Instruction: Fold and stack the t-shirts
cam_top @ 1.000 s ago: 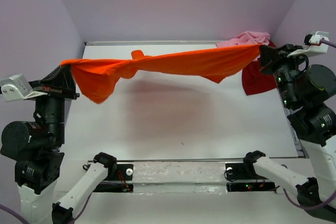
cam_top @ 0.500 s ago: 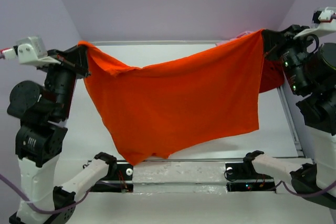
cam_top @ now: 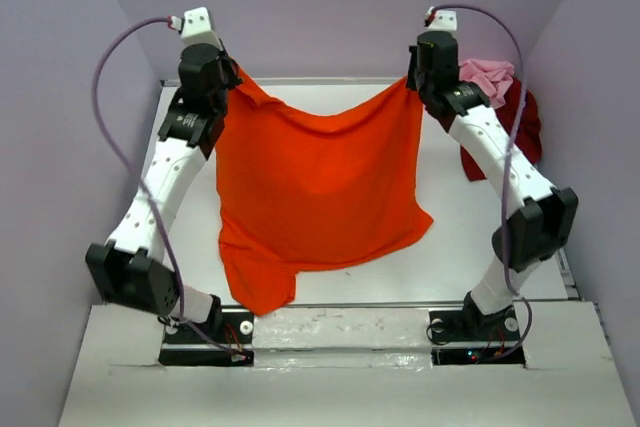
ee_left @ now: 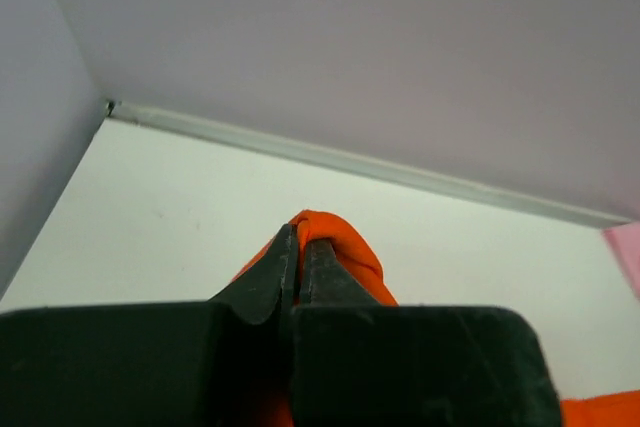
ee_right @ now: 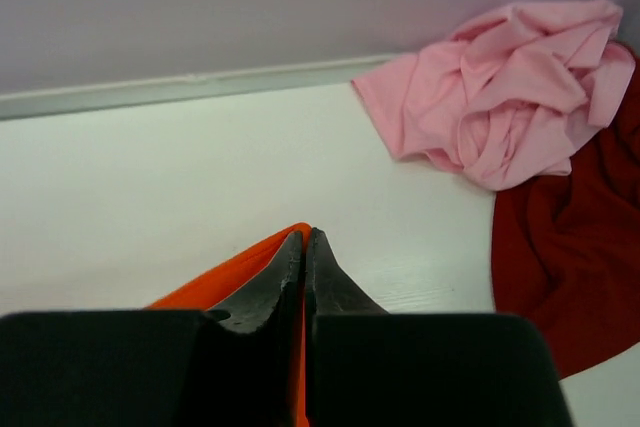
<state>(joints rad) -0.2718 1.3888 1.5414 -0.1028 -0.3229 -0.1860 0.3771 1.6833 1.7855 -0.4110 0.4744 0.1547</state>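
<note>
1. Step in hand: we're spreading the orange t-shirt [cam_top: 320, 187] ahead of its first fold. We judge nothing is folded or stacked yet.
2. The left tool [cam_top: 228, 79] is clamped on one top corner of the orange t-shirt. The left wrist view shows the jaws pinched together with orange cloth bunched between them [ee_left: 298, 247].
3. The right tool [cam_top: 412, 82] is clamped on the other top corner. The right wrist view shows the same, jaws together on an orange edge [ee_right: 304, 242].
4. The shirt hangs between the two tools as a sheet, with its top edge sagging in the middle. The lower part drapes toward the near side of the counter [cam_top: 470, 237], longest at the near left. We can't tell how much of the hem is resting on it.
5. The pink t-shirt [ee_right: 510, 87] lies crumpled at the far right corner. The dark red t-shirt [ee_right: 570, 267] touches it on the right. Both sit just beside the right tool and apart from the orange cloth.
6. Next move, in our judgement: bring both tools down together with the top edge taut, so the shirt lands flat.
7. Risk: a slack middle would wrinkle, and the right corner could land on the pile.
</note>
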